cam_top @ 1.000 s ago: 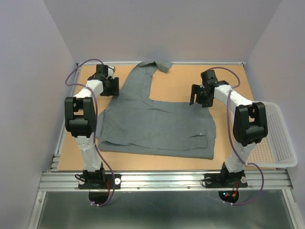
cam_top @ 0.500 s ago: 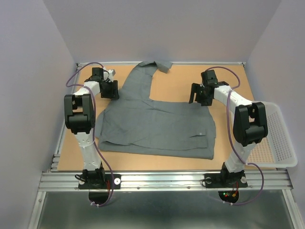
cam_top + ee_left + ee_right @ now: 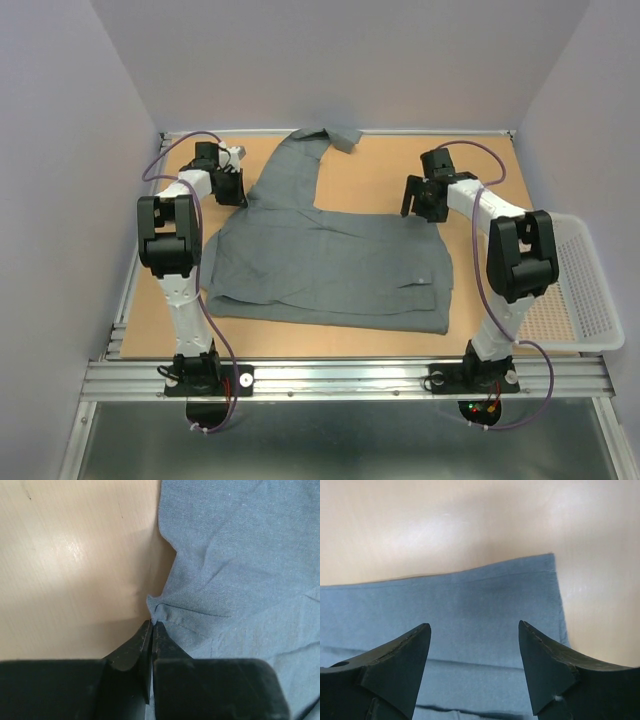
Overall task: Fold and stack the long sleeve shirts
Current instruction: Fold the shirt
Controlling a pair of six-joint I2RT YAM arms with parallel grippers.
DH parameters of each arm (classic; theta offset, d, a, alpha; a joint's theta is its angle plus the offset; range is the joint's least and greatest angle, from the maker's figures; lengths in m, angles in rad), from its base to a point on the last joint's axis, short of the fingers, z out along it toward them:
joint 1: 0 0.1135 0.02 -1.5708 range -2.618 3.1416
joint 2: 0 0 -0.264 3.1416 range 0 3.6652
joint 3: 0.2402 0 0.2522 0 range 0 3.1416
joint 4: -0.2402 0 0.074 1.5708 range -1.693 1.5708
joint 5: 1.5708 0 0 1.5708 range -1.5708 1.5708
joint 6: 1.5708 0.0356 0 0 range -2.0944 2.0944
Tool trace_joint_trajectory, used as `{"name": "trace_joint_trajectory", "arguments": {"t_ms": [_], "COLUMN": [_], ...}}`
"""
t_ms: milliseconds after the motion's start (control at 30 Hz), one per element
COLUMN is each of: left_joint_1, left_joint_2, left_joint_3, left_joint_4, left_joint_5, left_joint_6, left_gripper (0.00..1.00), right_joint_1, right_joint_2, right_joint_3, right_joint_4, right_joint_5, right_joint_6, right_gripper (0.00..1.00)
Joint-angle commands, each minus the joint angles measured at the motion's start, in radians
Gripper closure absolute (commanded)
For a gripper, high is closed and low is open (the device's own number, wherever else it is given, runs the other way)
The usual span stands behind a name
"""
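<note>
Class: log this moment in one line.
left gripper: shut on grey cloth button-up shirt edge | right gripper: open over shirt corner

counter [image 3: 372, 188]: tan wood board | basket [image 3: 592, 290]: white mesh plastic, at counter's right edge, toward the near side | rail [image 3: 350, 378]: ridged aluminium, along counter's near edge | walls [image 3: 340, 60]: plain pale lilac
</note>
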State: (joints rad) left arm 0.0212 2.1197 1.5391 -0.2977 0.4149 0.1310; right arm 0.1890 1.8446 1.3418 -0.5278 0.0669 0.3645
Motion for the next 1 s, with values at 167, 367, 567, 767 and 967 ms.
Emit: {"name": "trace_joint_trajectory", "arguments": {"t_ms": [167, 367, 567, 767, 967], "left_joint_1": [-0.001, -0.001, -0.001, -0.001, -0.001], "left_joint_2": [-0.032, -0.032, -0.038, -0.032, -0.030], "left_joint_3": [0.018, 0.015, 0.015, 0.023, 0.023], "left_joint_4": [0.002, 0.008, 0.011, 0.009, 0.017], "left_joint_5": [-0.008, -0.019, -0.050, -0.056, -0.070], "left_joint_6": [-0.013, -0.030, -0.037, -0.051, -0.067], "left_gripper": [0.94, 1.00, 1.00, 1.00, 1.00], "right_joint_1": [-0.062, -0.079, -0.079, -0.079, -0.079], "right_joint_2": [0.123, 0.191, 0.200, 0.203, 0.206], "right_joint_3": [0.109, 0.189, 0.197, 0.148, 0.060], "right_joint_4": [0.028, 0.032, 0.049, 0.048, 0.046], "right_joint_5": [0.162, 0.160, 0.153, 0.051, 0.036], "right_joint_6": [-0.045, -0.121, -0.180, -0.202, -0.194], "right_gripper": [0.34, 0.41, 0.42, 0.46, 0.49]}}
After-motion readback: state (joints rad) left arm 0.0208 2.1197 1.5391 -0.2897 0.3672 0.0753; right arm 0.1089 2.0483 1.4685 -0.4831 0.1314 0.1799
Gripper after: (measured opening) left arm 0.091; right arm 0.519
